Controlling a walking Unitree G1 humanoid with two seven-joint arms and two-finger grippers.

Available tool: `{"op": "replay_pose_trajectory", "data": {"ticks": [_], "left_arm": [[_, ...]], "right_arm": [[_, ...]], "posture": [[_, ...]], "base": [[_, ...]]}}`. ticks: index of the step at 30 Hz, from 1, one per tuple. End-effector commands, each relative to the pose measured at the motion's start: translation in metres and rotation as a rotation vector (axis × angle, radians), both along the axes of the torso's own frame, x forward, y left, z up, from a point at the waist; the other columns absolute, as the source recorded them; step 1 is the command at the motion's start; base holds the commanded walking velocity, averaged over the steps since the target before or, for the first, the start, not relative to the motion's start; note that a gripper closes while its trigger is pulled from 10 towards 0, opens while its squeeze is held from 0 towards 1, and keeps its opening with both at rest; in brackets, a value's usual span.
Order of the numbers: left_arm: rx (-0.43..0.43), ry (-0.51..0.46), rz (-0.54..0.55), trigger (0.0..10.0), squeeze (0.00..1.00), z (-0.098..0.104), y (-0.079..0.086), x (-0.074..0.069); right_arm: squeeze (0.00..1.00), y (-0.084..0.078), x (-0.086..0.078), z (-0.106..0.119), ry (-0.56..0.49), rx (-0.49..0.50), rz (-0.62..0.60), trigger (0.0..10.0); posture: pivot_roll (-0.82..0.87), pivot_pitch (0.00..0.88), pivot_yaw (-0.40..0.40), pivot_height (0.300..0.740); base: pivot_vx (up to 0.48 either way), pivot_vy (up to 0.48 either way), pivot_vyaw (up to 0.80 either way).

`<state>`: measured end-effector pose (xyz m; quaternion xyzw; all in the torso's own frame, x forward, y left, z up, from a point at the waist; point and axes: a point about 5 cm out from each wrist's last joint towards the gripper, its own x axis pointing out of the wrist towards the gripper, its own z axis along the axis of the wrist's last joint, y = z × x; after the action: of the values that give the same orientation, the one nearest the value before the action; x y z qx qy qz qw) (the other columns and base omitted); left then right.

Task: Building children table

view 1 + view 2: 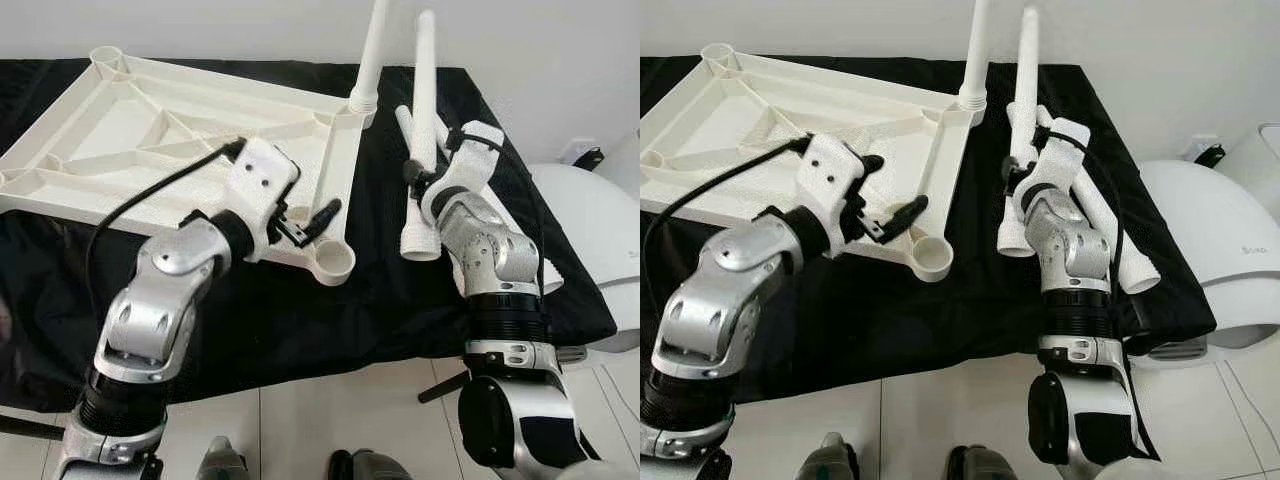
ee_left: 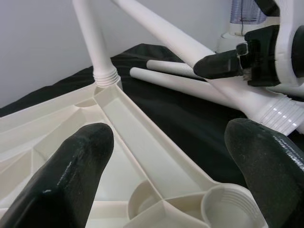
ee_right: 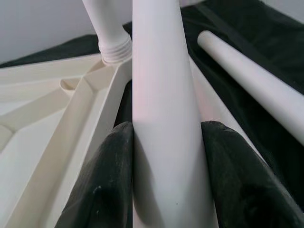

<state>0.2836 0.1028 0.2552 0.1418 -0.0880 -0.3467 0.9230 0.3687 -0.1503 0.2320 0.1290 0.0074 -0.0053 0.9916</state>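
Note:
The white tabletop frame (image 1: 150,130) lies underside up on a black cloth. One white leg (image 1: 372,50) stands screwed into its far right corner socket. My right gripper (image 1: 415,178) is shut on a second leg (image 1: 425,120), holding it at a slant beside the frame's right edge, with the threaded end (image 1: 420,245) down over the cloth. In the right wrist view the fingers (image 3: 109,180) clamp this leg (image 3: 161,95) from both sides. My left gripper (image 1: 312,220) hovers open and holds nothing, just above the frame's near right corner, close to the bare socket (image 2: 228,204).
More loose legs (image 1: 1100,215) lie on the cloth behind the right arm. A white rounded appliance (image 1: 590,230) stands at the right past the cloth's edge. Pale tiled floor (image 1: 330,410) runs along the front, and a white wall rises behind.

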Motion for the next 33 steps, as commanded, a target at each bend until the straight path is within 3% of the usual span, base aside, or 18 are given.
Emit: {"op": "replay_pose_trajectory", "data": {"ticks": [1,3,6,9,12,14,17,18,25,28,33], "left_arm": [[-0.048,-0.010,0.035,10.0,0.00,0.006,0.002,0.004],[-0.135,0.009,0.009,10.0,0.00,0.016,0.006,0.009],[-0.163,0.016,-0.001,10.0,0.00,0.019,0.006,0.010],[-0.279,0.066,-0.064,10.0,0.00,0.030,0.009,0.014],[-0.315,0.082,-0.087,10.0,0.00,0.033,0.009,0.014],[-0.380,0.128,-0.134,10.0,0.00,0.036,0.009,0.016],[-0.403,0.151,-0.152,10.0,0.00,0.037,0.009,0.018],[-0.452,0.189,-0.205,10.0,0.00,0.039,0.005,0.017],[-0.512,0.240,-0.348,10.0,0.00,0.047,-0.011,0.012],[-0.532,0.270,-0.424,10.0,0.00,0.051,-0.021,0.009],[-0.527,0.282,-0.451,10.0,0.00,0.054,-0.026,0.008]], "right_arm": [[0.00,-0.005,-0.003,0.004,-0.050,0.007,-0.004,10.0],[0.00,-0.013,-0.006,0.013,-0.172,0.044,0.006,10.0],[0.00,-0.015,-0.006,0.016,-0.200,0.054,0.009,10.0],[0.00,-0.022,-0.009,0.024,-0.306,0.080,0.024,10.0],[0.00,-0.024,-0.010,0.027,-0.347,0.083,0.034,10.0],[0.00,-0.026,-0.014,0.031,-0.422,0.082,0.077,10.0],[0.00,-0.026,-0.015,0.032,-0.459,0.084,0.102,10.0],[0.00,-0.023,-0.018,0.034,-0.500,0.080,0.164,10.0],[0.00,-0.004,-0.026,0.031,-0.552,0.058,0.385,10.0],[0.00,0.007,-0.033,0.027,-0.572,0.034,0.547,10.0],[0.00,0.008,-0.033,0.021,-0.561,0.019,0.596,10.0]], "posture": [[0.04,0.150,-0.057,0.740],[0.05,0.141,-0.055,0.740],[0.05,0.141,-0.055,0.740],[0.05,0.132,-0.052,0.740],[0.05,0.129,-0.052,0.740],[0.05,0.127,-0.051,0.740],[0.05,0.127,-0.051,0.740],[0.06,0.120,-0.049,0.740],[0.06,0.113,-0.049,0.740],[0.06,0.112,-0.049,0.740],[0.06,0.117,-0.048,0.740]], "base": [[0.000,0.000,0.00],[0.000,0.000,0.00],[0.000,0.000,0.00],[0.000,0.000,0.00],[0.000,0.000,0.00],[0.000,0.000,0.00],[0.000,0.000,0.00],[0.000,0.000,0.00],[0.000,0.000,0.00],[0.000,0.000,0.00],[0.000,0.000,0.00]]}}
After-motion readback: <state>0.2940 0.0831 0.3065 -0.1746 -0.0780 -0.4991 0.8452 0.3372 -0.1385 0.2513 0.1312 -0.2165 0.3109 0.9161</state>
